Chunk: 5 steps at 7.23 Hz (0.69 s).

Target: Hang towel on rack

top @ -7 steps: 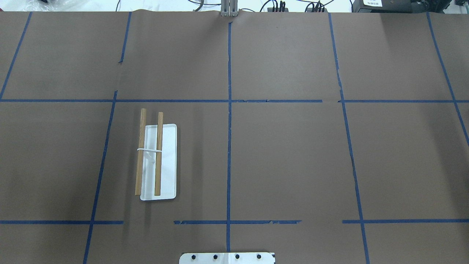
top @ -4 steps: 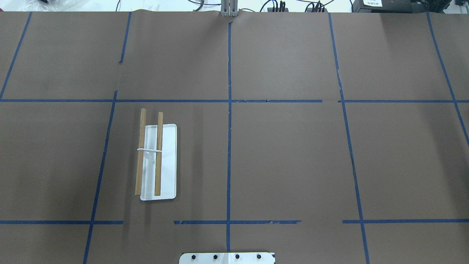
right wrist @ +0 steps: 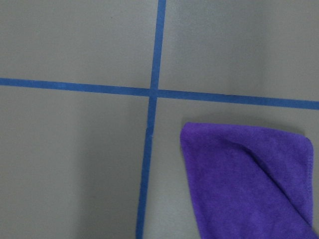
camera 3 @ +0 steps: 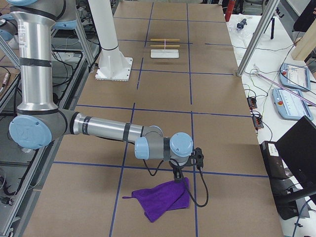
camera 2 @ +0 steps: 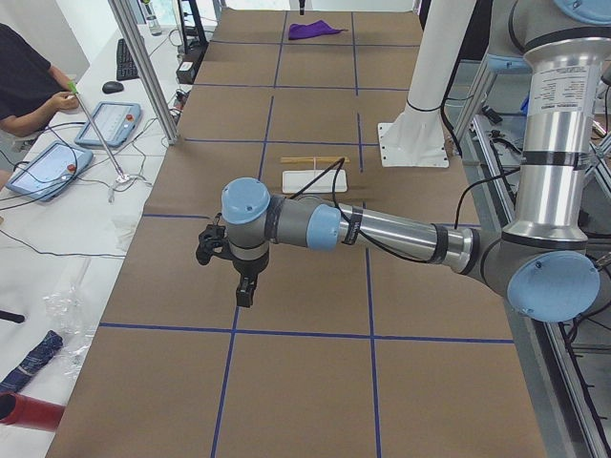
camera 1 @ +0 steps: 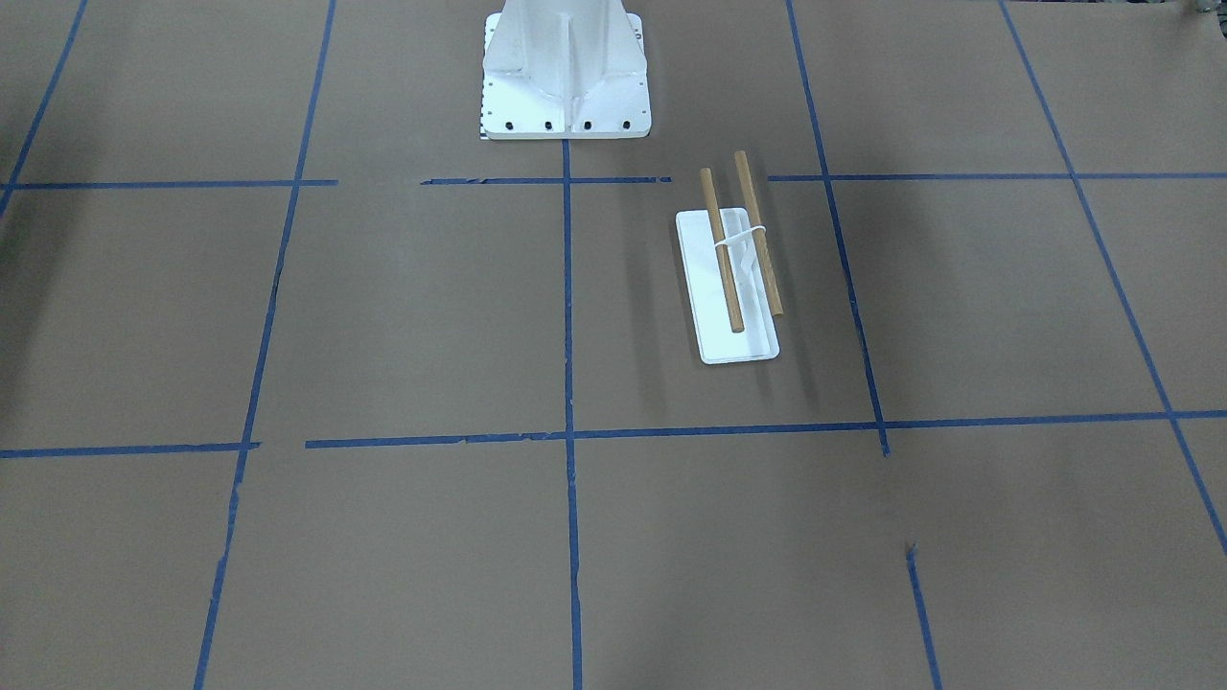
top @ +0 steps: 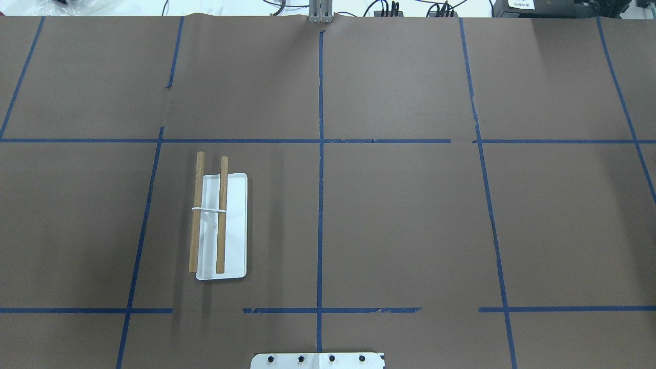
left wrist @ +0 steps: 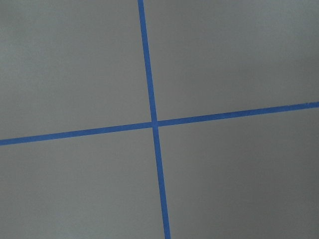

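The purple towel (camera 3: pixel 160 200) lies crumpled on the brown table at its right end; it also shows in the right wrist view (right wrist: pixel 249 179) and far off in the exterior left view (camera 2: pixel 315 30). The rack (top: pixel 236 225), a white tray with two wooden dowels (top: pixel 222 215), stands on the robot's left of centre and also shows in the front view (camera 1: pixel 705 278). My right gripper (camera 3: pixel 178 178) hangs just above the towel's upper right edge; I cannot tell if it is open or shut. My left gripper (camera 2: pixel 245 291) hangs over bare table at the left end; its state cannot be told.
The large white bolted pedestal (camera 1: pixel 566 72) stands at the robot's side of the table. Blue tape lines (top: pixel 320 205) divide the brown table cover. An operator (camera 2: pixel 24 86) and control tablets (camera 2: pixel 105 122) are beside the table's far long edge.
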Each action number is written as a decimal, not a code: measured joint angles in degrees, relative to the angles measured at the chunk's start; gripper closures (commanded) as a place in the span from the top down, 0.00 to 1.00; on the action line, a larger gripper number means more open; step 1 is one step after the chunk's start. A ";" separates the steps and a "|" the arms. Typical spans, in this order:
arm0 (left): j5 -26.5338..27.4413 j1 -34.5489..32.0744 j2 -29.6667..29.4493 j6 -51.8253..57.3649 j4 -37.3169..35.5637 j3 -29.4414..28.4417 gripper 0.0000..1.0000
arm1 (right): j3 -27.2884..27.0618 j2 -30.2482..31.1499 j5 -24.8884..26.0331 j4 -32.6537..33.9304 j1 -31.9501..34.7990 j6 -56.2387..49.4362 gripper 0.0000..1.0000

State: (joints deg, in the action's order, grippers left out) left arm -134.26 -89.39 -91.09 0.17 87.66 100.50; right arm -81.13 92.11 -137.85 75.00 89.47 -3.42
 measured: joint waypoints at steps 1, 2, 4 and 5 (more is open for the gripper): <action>-0.02 0.00 -0.08 -0.05 0.04 0.20 1.00 | 4.71 0.13 0.78 -5.97 -0.03 -3.58 1.00; -0.03 0.00 -0.14 -0.07 0.07 0.34 1.00 | 8.82 0.20 1.32 -10.92 -0.06 -6.02 1.00; -0.04 0.00 -0.21 -0.08 0.21 0.42 1.00 | 14.25 0.20 1.67 -15.39 -0.08 -8.08 1.00; -0.04 0.00 -0.30 -0.08 0.27 0.44 1.00 | 15.80 0.09 1.74 -15.90 -0.34 -9.25 1.00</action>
State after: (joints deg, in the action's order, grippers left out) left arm -134.30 -89.39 -91.39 0.09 87.93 100.94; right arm -65.32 92.20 -136.11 59.10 89.13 -12.67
